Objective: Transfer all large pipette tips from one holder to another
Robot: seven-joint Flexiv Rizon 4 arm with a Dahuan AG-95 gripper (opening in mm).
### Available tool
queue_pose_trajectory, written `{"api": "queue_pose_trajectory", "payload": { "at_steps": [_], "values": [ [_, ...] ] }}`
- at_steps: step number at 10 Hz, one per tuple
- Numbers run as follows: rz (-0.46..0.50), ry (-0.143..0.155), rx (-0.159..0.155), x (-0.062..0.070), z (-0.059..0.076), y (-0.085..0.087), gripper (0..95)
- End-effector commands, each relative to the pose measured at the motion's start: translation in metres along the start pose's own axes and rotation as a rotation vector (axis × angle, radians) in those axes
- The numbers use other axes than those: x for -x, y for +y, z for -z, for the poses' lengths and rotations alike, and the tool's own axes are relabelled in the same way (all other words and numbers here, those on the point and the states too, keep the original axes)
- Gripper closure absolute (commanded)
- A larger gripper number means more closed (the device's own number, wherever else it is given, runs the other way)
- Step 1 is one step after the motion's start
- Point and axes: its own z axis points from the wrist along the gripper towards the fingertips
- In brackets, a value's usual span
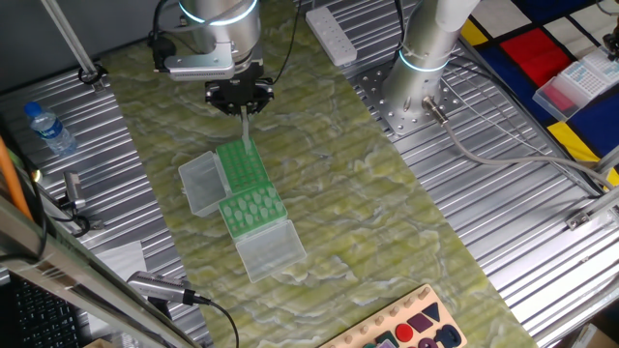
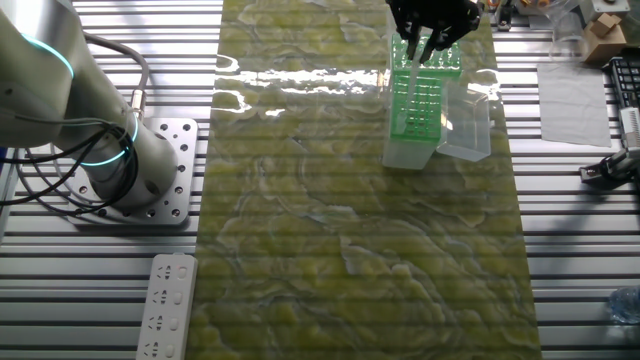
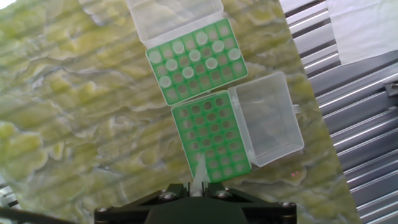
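Two green racks with open clear lids lie end to end on the mat. The rack with several large pipette tips [image 3: 189, 55] shows pale round dots; it also shows in one fixed view [image 1: 253, 211]. The other rack [image 3: 212, 138] shows only dark empty holes and lies under the hand [image 1: 240, 166]. My gripper [image 3: 199, 186] is shut on one whitish tip [image 3: 200, 171], held upright just above the empty rack's near edge. The held tip [image 1: 246, 130] hangs below the gripper [image 1: 240, 97]. In the other fixed view the gripper [image 2: 432, 25] is over the racks [image 2: 420, 100].
A clear lid [image 3: 267, 118] lies open beside the empty rack, another lid [image 3: 174, 15] beyond the filled one. A water bottle [image 1: 48, 128], a power strip [image 1: 331, 34], the arm's base [image 1: 426, 58] and a coloured board [image 1: 416, 329] stand around the green mat.
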Motion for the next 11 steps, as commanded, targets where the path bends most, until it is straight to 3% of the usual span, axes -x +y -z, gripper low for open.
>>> {"api": "queue_pose_trajectory", "payload": {
  "at_steps": [1, 4, 11],
  "values": [
    [-0.003, 0.003, -0.001, 0.0, -0.002, 0.0, 95.0],
    [0.0, 0.004, 0.003, 0.0, 0.003, 0.003, 95.0],
    [-0.013, -0.003, -0.008, -0.001, -0.008, 0.01, 95.0]
  ]
}}
